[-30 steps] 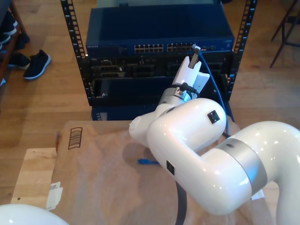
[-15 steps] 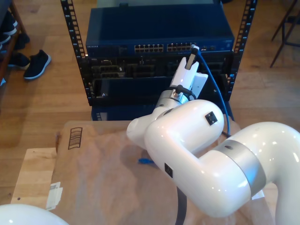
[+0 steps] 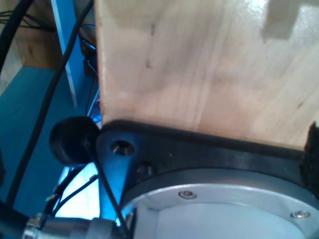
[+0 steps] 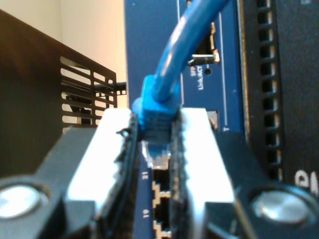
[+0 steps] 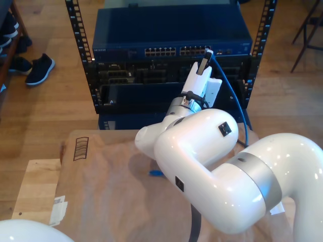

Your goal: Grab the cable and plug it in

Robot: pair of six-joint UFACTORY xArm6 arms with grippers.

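My second gripper [image 4: 155,149] pinches the cable [image 4: 172,74] just behind its translucent plug [image 4: 157,154], the jaws pressed against the blue boot on both sides, and the plug tip sits right at the port row of the blue network switch [image 5: 171,35] in the rack [image 5: 75,50]. In the exterior view that gripper [image 5: 206,59] reaches up to the right end of the port row while the cable [image 5: 237,108] arcs back down along the exterior view's right of the white arm [image 5: 202,146] toward the counter [image 5: 101,196]. The first wrist view looks at a pale wooden panel [image 3: 209,64] and black leads [image 3: 45,99], so I cannot tell how my first gripper's jaws stand.
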